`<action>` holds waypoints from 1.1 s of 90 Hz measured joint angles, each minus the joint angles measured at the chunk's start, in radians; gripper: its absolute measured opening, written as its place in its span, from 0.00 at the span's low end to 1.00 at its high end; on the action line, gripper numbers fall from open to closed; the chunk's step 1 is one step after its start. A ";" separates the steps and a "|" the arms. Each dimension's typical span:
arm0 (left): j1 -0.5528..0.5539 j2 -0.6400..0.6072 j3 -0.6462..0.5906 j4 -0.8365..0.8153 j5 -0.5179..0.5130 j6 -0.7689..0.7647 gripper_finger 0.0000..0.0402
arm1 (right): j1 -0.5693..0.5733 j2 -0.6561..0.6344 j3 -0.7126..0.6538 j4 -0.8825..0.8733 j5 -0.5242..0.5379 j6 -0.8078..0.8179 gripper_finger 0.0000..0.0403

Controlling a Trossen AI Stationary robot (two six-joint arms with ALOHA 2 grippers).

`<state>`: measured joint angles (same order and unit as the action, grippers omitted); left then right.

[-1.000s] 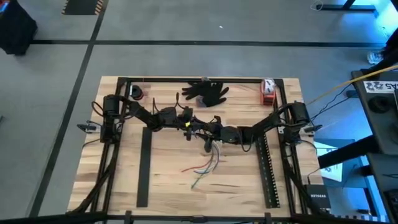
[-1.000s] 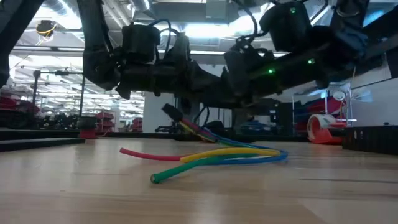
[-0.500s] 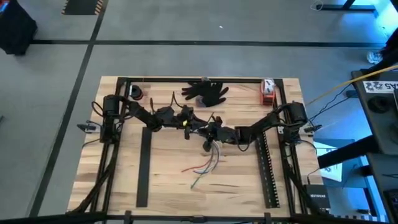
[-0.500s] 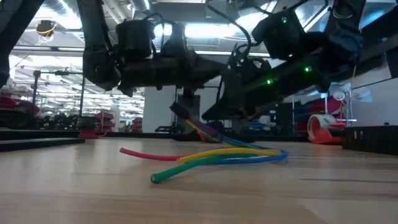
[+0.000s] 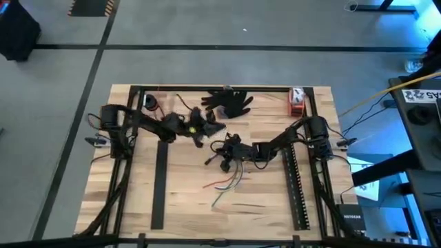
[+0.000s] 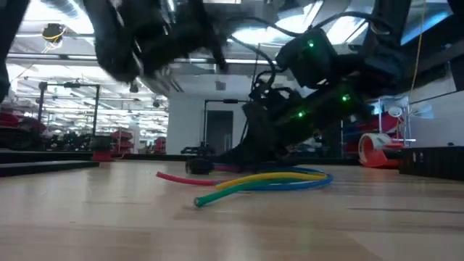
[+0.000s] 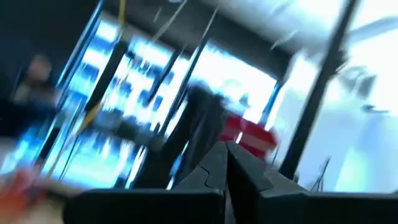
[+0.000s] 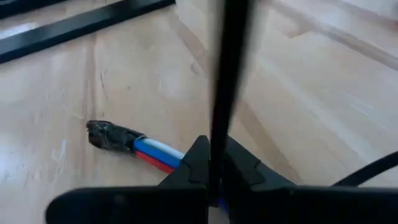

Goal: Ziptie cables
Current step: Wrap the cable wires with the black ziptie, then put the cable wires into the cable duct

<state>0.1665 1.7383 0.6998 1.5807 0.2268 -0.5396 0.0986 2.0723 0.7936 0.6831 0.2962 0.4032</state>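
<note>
The cables point(image 6: 268, 181), red, yellow, green and blue, lie in a bundle on the wooden table point(image 5: 172, 207); they also show in the high view point(image 5: 224, 182). One end of the bundle is dark-wrapped point(image 8: 109, 134) and rests on the table. My right gripper point(image 8: 211, 158) is low over that end, shut on a thin black strip point(image 8: 225, 74); it sits mid-table point(image 5: 226, 156). My left gripper point(image 7: 225, 148) is raised toward the far left point(image 5: 205, 127), with its fingertips together. Its wrist view is blurred and shows nothing between them. My right gripper pinches the thin black strip point(image 8: 219, 134) between its two fingertips, and the strip runs straight out past them. The fingers slant down toward the table from the right. The white, blue and red wires point(image 8: 155, 154) pass under the fingers; I cannot tell if they touch.
A black glove point(image 5: 229, 102) lies at the far edge, and a red tape roll point(image 5: 296, 100) stands at the far right. Long black slotted bars lie at the left point(image 5: 160, 186) and the right point(image 5: 295, 193). A thin dark strip lies near the cables.
My left gripper has pulled away from the right one, going up and toward the table's far left. My right gripper has sunk toward the table and the near edge, bringing the bundle's held end down. The cables' free ends have slid a little along the table.
</note>
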 joint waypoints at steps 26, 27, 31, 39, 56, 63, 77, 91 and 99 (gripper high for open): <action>0.000 -0.150 -0.003 -0.403 0.032 0.112 0.00 | 0.000 0.017 0.040 -0.023 -0.021 0.019 0.08; 0.000 -0.151 -0.003 -0.429 0.032 0.114 0.00 | 0.000 0.017 0.042 -0.024 -0.022 0.019 0.08; 0.003 -0.161 -0.006 -0.538 0.032 0.120 0.01 | -0.001 0.017 0.051 -0.026 -0.029 0.019 0.11; 0.021 -0.202 -0.006 -0.722 0.047 0.135 0.06 | -0.002 0.007 0.064 -0.037 -0.067 0.019 0.17; 0.052 -0.323 -0.006 -1.081 0.107 0.165 0.20 | 0.000 -0.066 0.072 -0.112 -0.097 0.005 0.33; 0.058 -0.396 -0.005 -1.202 0.112 0.188 0.26 | 0.000 -0.122 0.075 -0.126 -0.094 -0.017 0.39; 0.064 -0.543 -0.006 -1.481 0.098 0.321 0.33 | 0.000 -0.247 0.076 -0.237 -0.087 -0.131 0.46; 0.061 -0.630 -0.005 -1.670 0.055 0.371 0.34 | -0.009 -0.388 0.077 -0.419 -0.077 -0.169 0.47; 0.052 -0.627 -0.006 -1.753 0.047 0.391 0.33 | -0.010 -0.477 0.077 -0.578 -0.076 -0.144 0.47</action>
<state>0.2187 1.1108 0.6937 -0.1721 0.2740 -0.1491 0.0891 1.5949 0.8707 0.1053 0.2205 0.2593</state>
